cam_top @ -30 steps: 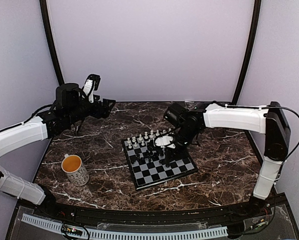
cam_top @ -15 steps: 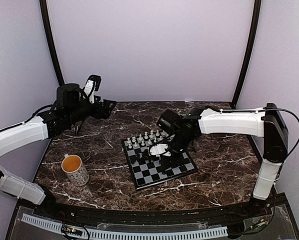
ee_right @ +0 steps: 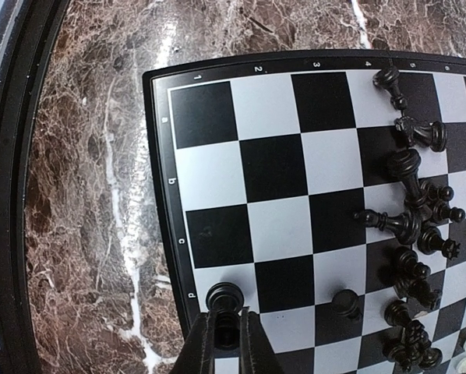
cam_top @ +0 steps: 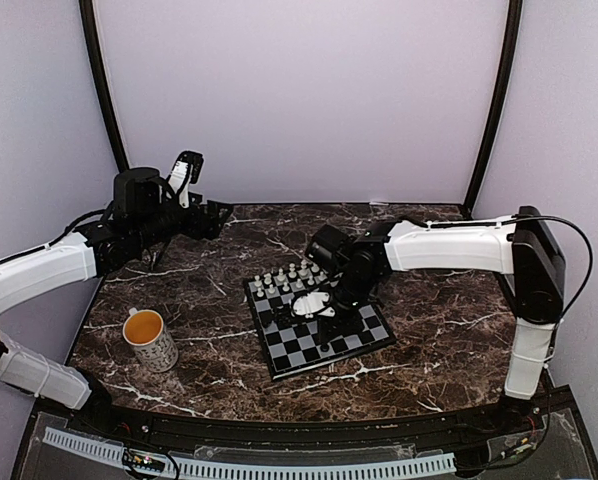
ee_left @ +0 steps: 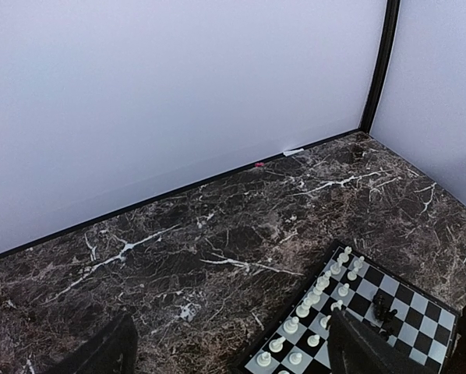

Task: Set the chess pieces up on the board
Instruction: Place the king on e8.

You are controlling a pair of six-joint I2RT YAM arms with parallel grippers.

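The board point(cam_top: 297, 353) lies mid-table. White chess pieces point(cam_top: 287, 276) stand in two rows along its far side, seen too in the left wrist view as white pieces point(ee_left: 319, 294). Black pieces point(ee_right: 414, 204) lie jumbled across the middle squares, and one black pawn point(ee_right: 346, 302) stands apart. My right gripper point(ee_right: 226, 331) is shut on a black piece point(ee_right: 224, 297) with a round base, low over a pale edge square by the letter d on the board point(ee_right: 272, 164). My left gripper point(ee_left: 231, 331) is open and holds nothing, high over the back left of the table.
A patterned mug point(cam_top: 150, 339) with a yellow inside stands on the marble at the front left, left of the board. The right arm point(cam_top: 449, 243) reaches across the back right. The black frame rail point(ee_right: 3, 195) runs close to the board's near rim.
My right gripper has carried the black piece left and nearer, a short way towards the board's near edge. The left arm has not moved.
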